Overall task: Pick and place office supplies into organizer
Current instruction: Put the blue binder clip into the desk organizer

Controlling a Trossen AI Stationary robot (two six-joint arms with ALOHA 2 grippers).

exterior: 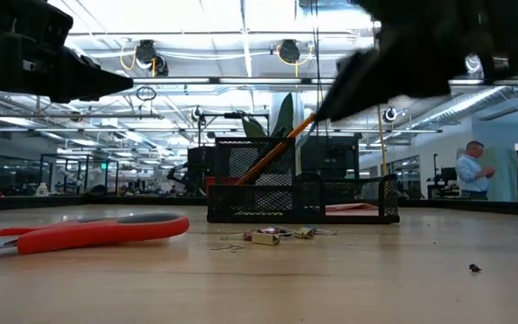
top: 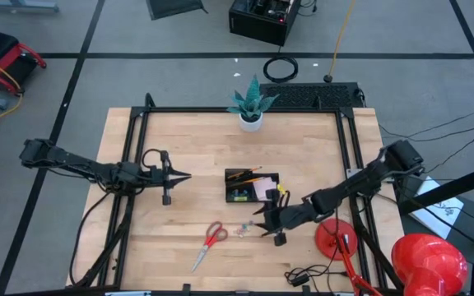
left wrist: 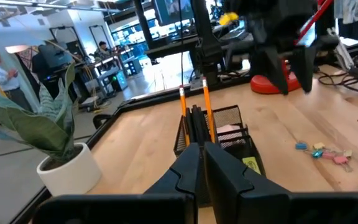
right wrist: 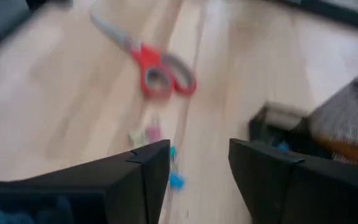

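The black mesh organizer (top: pixel 252 187) sits mid-table and holds orange pencils (left wrist: pixel 206 102), black pens, a pink sticky-note pad (left wrist: pixel 230 129) and a yellow piece (left wrist: pixel 251 165). The red-handled scissors (top: pixel 211 242) lie flat on the wood near the table's near edge. A cluster of small pale clips (top: pixel 243 230) lies between the scissors and my right gripper. My right gripper (top: pixel 263 224) hovers open just near-right of the organizer, above the clips (right wrist: pixel 157 142), holding nothing. My left gripper (top: pixel 186 175) is shut and empty, left of the organizer (left wrist: pixel 216 127).
A white plant pot (top: pixel 251 120) stands at the far edge. A red lamp (top: pixel 429 259) with its round base (top: pixel 336 238) and cables sits at the near right corner. Bare wood lies left of the scissors (exterior: pixel 88 232). People stand in the room beyond.
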